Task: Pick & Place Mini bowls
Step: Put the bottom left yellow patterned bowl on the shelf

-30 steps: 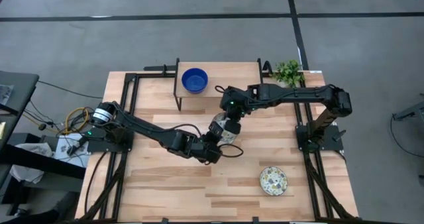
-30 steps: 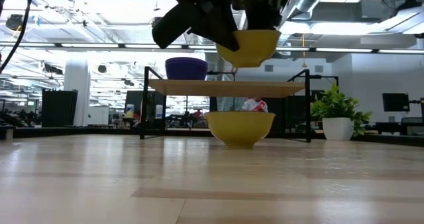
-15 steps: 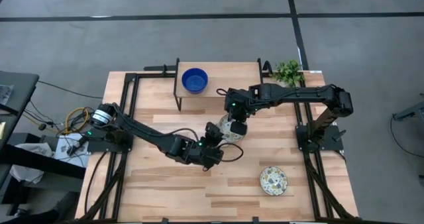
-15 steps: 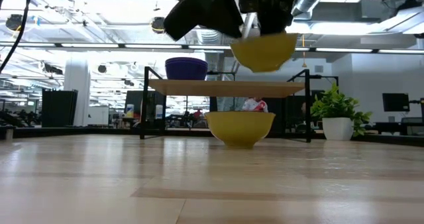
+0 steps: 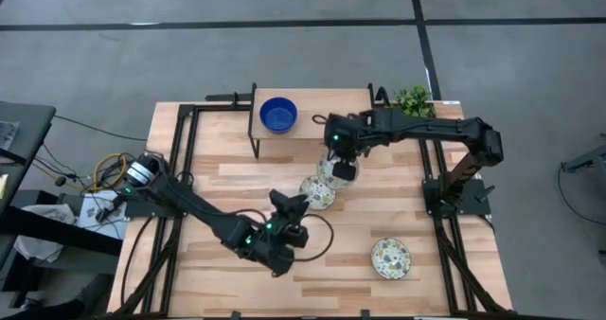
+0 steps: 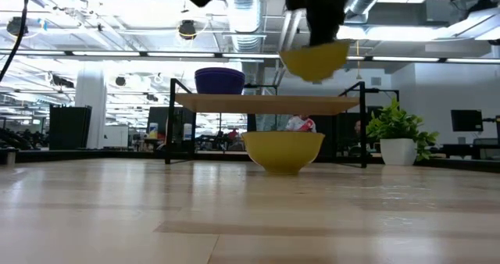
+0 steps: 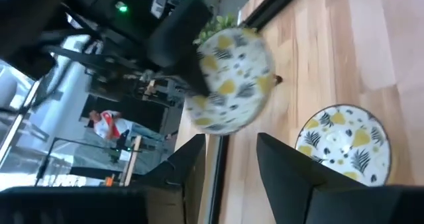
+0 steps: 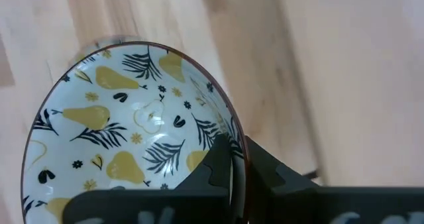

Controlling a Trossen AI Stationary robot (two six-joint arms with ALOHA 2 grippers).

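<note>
Blue bowls (image 5: 278, 115) sit shelved; right gripper (image 5: 339, 168) fingers clamp a patterned bowl (image 8: 132, 128) aloft; left gripper (image 5: 295, 204) fingers released; two wait on the counter (image 5: 227, 178).

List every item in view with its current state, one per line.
Right gripper: shut on held patterned bowl, lifted off the table.
Left gripper: open, empty.
Middle patterned bowl: upright on table.
Near patterned bowl: upright on table.
Blue bowls: on shelf.
Plant: upright.

Wooden table (image 5: 218, 183) — two patterned bowls (image 5: 390, 257), raised shelf (image 5: 327, 107) — blue bowl (image 5: 278, 114)
</note>
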